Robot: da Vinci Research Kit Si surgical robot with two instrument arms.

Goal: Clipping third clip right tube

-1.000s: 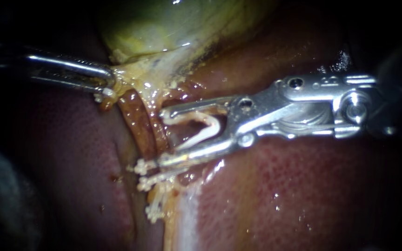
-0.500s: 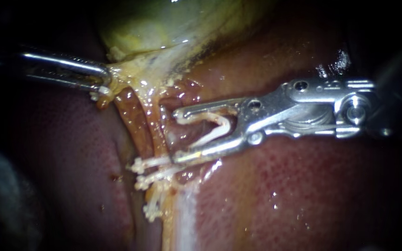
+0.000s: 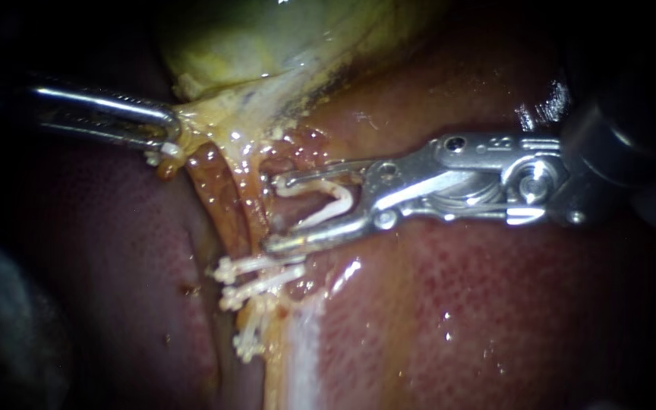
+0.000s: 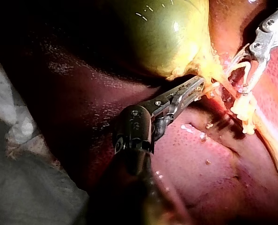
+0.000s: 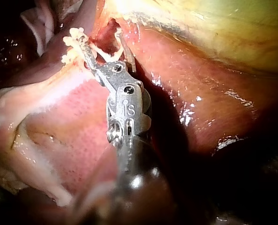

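Two brown tubes run down from the gallbladder's (image 3: 267,38) neck. My right instrument (image 3: 271,214) holds an open white clip (image 3: 335,203) between its jaws, which stand wide apart. Its tips reach the right tube (image 3: 256,201), one above and one below; how far the tube lies inside the clip is hard to tell. White clips (image 3: 248,267) cross the tubes just below the lower jaw. My left instrument (image 3: 167,137) is shut on yellowish tissue at the gallbladder's neck, beside the left tube (image 3: 214,190). In the right wrist view the right instrument (image 5: 103,44) carries the clip (image 5: 104,52) ahead of it.
Red liver (image 3: 457,304) lies under and around both instruments, with a pale strip (image 3: 301,357) running down from the clips. Another white clip (image 3: 248,345) sits lower on that strip. The left wrist view shows the left instrument (image 4: 195,89) under the gallbladder (image 4: 162,33), with white cloth (image 4: 12,117) beside the liver.
My right instrument drew back to the right from the tube, then came forward again to it. Its jaws stand a little closer together. The left instrument has held still.
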